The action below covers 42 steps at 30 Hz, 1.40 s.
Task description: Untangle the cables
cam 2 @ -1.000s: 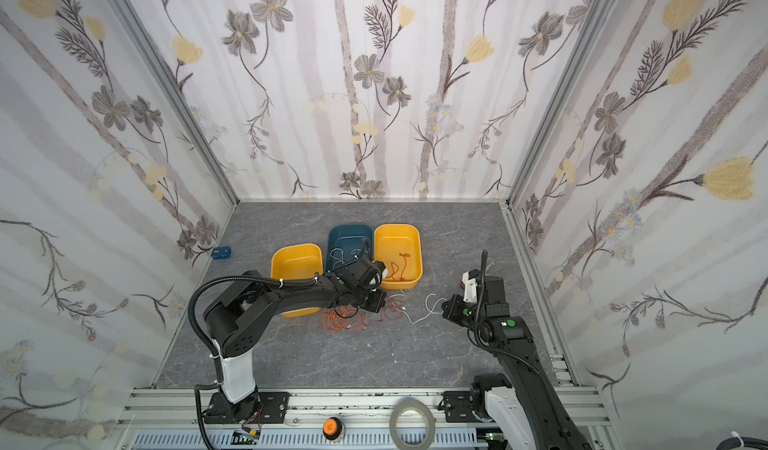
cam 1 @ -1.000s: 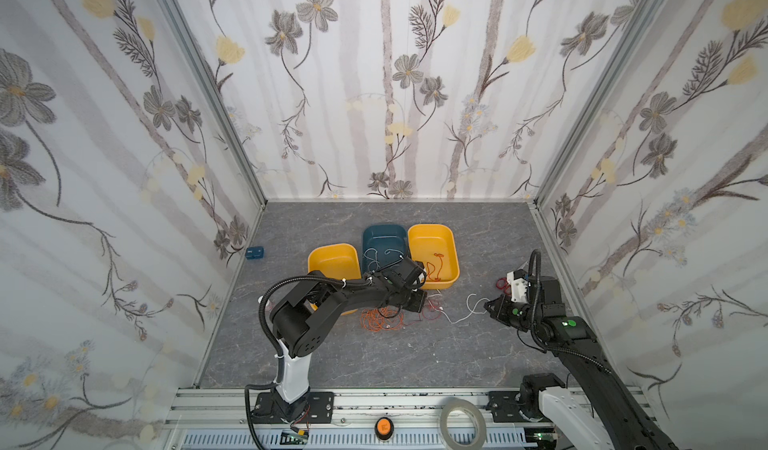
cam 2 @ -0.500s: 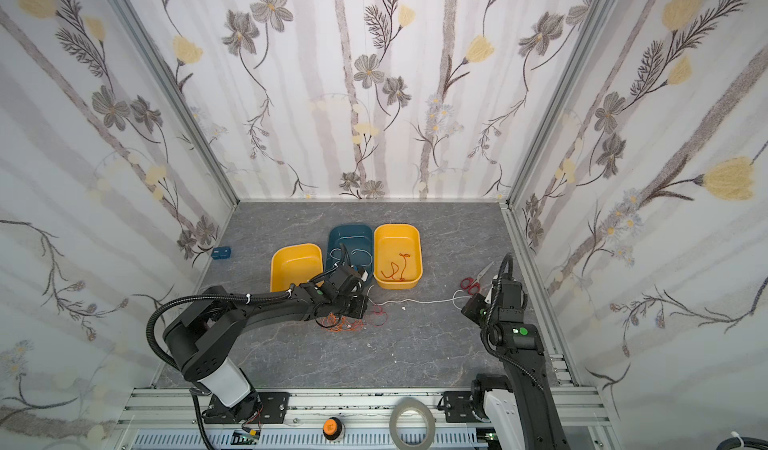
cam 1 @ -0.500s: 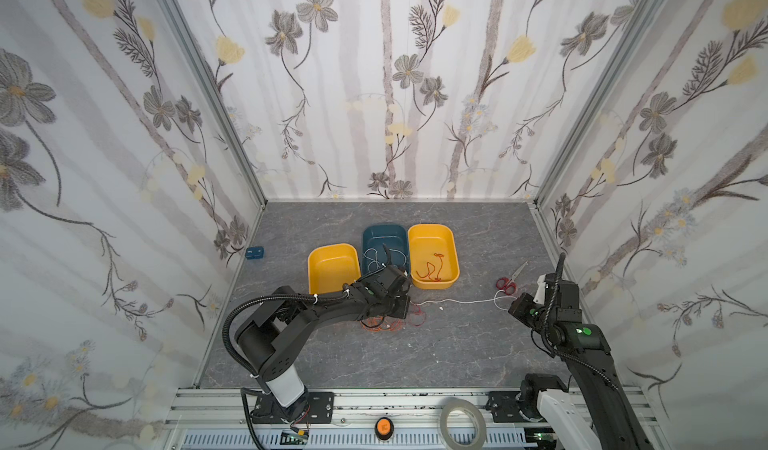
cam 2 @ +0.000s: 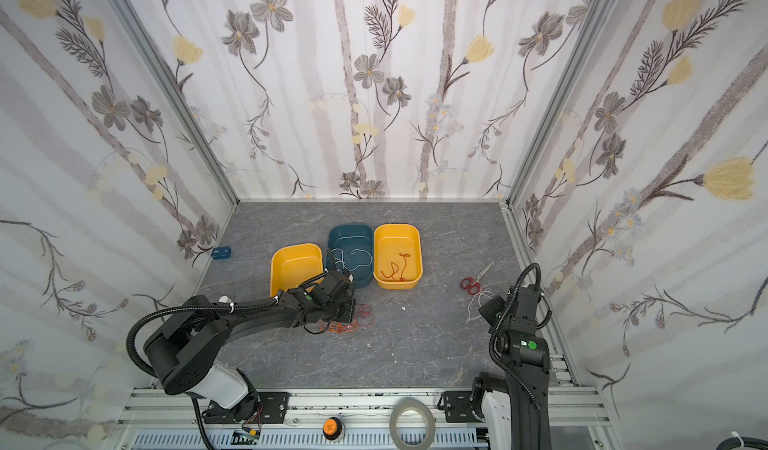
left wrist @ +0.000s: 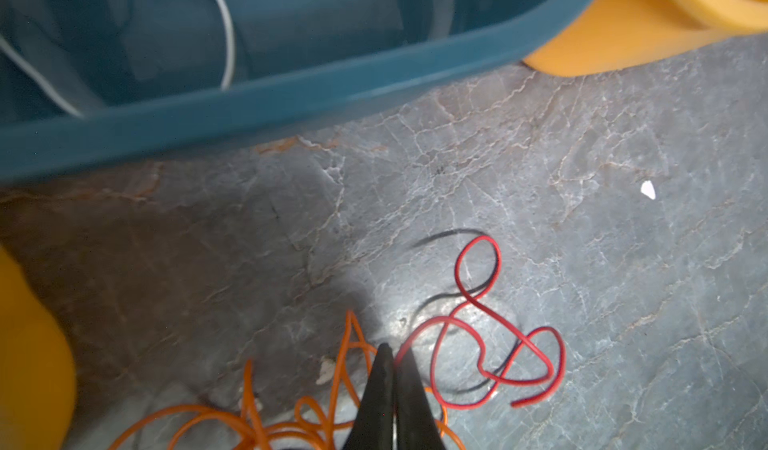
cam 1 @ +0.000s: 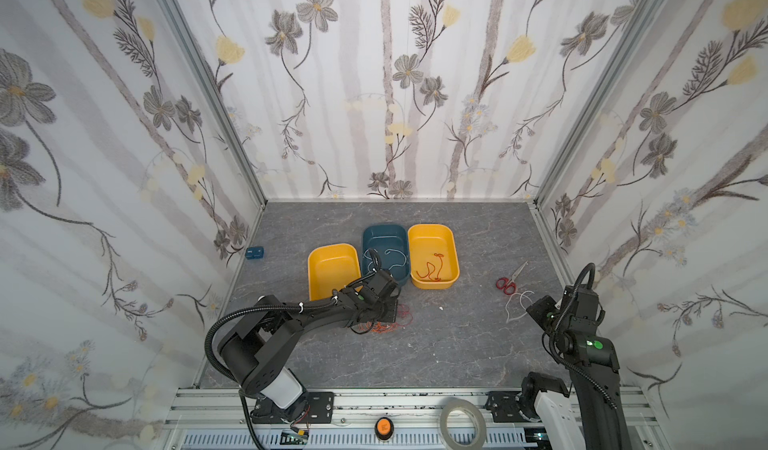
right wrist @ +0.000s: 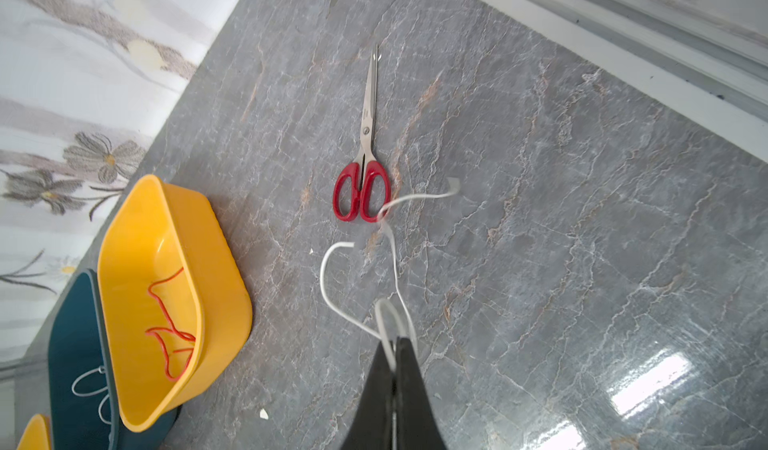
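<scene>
The right gripper (right wrist: 395,346) is pinched fully closed on the white cable (right wrist: 328,290), whose free ends trail on the table (right wrist: 582,219) beside the red scissors (right wrist: 362,186). I judge it should lift high before swinging toward the blue tray (right wrist: 75,323), lest a loop catch a handle. The left gripper (left wrist: 390,350), jaws together, seems to nip the red cable (left wrist: 519,344) where it meets the orange cables (left wrist: 249,419) just in front of that tray, and should hold firm meanwhile. Its fingers (left wrist: 374,406) hide whether red and orange are interlaced beneath, and whether the white loop hooks the scissors' handle cannot be told.
</scene>
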Each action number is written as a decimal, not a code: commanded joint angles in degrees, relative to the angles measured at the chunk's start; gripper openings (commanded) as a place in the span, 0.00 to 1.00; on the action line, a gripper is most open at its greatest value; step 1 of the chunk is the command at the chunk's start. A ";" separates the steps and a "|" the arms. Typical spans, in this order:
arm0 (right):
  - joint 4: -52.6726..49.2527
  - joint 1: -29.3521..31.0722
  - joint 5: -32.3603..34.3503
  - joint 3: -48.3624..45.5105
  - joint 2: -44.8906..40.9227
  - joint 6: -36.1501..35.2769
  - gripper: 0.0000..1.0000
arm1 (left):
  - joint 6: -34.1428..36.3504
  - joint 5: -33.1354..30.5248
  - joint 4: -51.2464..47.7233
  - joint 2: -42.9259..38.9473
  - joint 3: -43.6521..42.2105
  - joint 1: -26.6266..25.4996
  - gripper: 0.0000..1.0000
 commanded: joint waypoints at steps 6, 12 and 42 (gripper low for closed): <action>4.47 0.04 -16.15 3.05 3.35 -1.16 0.00 | -1.03 5.78 3.26 -1.95 -1.50 0.06 0.15; 2.66 6.23 -19.05 11.43 5.65 -3.15 0.00 | -2.87 6.90 4.47 -8.99 -3.15 0.15 0.46; 19.23 45.12 -15.03 51.66 52.59 -5.88 0.00 | -8.76 -4.23 -10.46 -31.00 -12.82 4.61 0.63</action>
